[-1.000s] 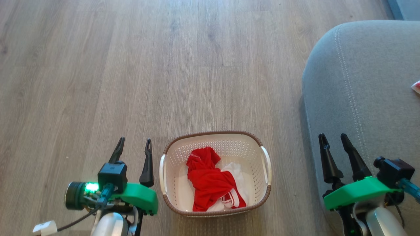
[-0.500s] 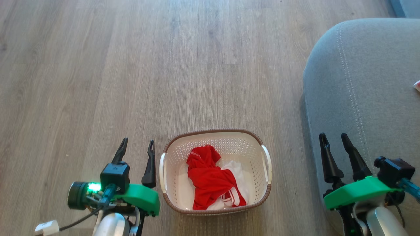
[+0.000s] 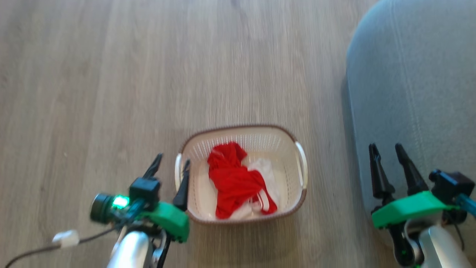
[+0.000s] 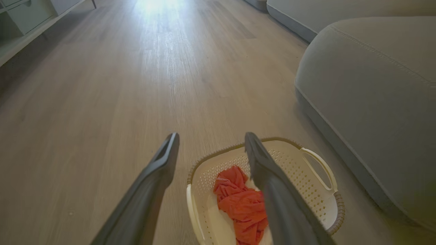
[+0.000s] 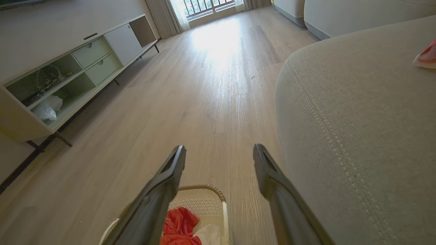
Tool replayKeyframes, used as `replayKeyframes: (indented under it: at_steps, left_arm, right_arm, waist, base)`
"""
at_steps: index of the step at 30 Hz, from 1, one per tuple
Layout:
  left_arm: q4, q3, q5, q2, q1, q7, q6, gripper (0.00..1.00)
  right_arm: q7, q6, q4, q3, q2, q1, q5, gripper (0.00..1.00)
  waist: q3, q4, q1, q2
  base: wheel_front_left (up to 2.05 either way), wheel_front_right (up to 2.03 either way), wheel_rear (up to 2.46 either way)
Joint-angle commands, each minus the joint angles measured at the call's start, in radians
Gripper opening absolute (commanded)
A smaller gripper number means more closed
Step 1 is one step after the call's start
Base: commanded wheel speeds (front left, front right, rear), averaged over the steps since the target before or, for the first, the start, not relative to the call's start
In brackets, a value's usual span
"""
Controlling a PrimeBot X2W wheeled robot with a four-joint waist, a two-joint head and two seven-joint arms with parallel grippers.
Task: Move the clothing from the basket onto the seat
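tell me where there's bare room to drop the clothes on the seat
The grey seat is bare from its stitched seam across to a small red piece lying further right. The wood floor around the basket is open too. Crowded: inside the basket, heaped with clothing.

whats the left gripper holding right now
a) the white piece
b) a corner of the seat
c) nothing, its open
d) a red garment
c: the left gripper stands open and empty by the left side of the basket, while the clothing lies inside the basket.
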Motion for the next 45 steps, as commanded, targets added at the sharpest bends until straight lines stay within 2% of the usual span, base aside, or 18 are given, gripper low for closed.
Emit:
replayKeyframes:
  at_steps: [1,9,19,29,32,34,40,45]
  left_arm:
    - [-0.021,0.022,0.014,0.000,-0.057,-0.005,-0.005,1.00]
    - [0.105,-0.038,0.087,0.009,-0.210,-0.005,-0.066,1.00]
    - [0.287,-0.094,0.131,0.040,-0.416,-0.005,-0.091,1.00]
    - [0.514,-0.184,0.194,0.101,-0.607,-0.005,-0.106,1.00]
    - [0.570,-0.194,0.197,0.121,-0.655,-0.005,-0.098,1.00]
    - [0.625,-0.208,0.212,0.144,-0.701,-0.005,-0.074,1.00]
    - [0.747,-0.226,0.220,0.148,-0.780,-0.005,-0.059,1.00]
    - [0.863,-0.252,0.233,0.137,-0.849,0.000,-0.068,1.00]
  right_arm:
    - [-0.009,0.000,-0.024,0.014,0.001,-0.043,-0.017,1.00]
    - [-0.009,0.000,-0.027,-0.018,0.039,-0.123,-0.073,1.00]
    - [-0.009,0.000,-0.063,-0.037,0.077,-0.199,-0.125,1.00]
    - [-0.009,0.000,-0.109,0.011,0.096,-0.223,-0.133,1.00]
    - [-0.009,0.000,-0.125,0.027,0.099,-0.225,-0.124,1.00]
    - [-0.009,0.000,-0.134,0.049,0.101,-0.227,-0.116,1.00]
    - [-0.009,0.000,-0.161,0.071,0.101,-0.222,-0.085,1.00]
    - [-0.009,0.000,-0.179,0.097,0.101,-0.204,-0.064,1.00]
  waist:
    - [0.072,-0.021,0.0000,0.0000]
    - [0.313,-0.087,0.0000,0.0000]
    - [0.533,-0.162,0.0000,0.0000]
    - [0.686,-0.249,0.0000,0.0000]
    - [0.720,-0.276,0.0000,0.0000]
    - [0.750,-0.301,0.0000,0.0000]
    - [0.783,-0.323,0.0000,0.0000]
    - [0.795,-0.332,0.0000,0.0000]
  base:
    - [0.00,0.00,0.00]
    - [0.00,0.00,0.00]
    - [0.00,0.00,0.00]
    - [0.00,0.00,0.00]
    - [0.00,0.00,0.00]
    - [0.00,0.00,0.00]
    - [0.00,0.00,0.00]
    - [0.00,0.00,0.00]
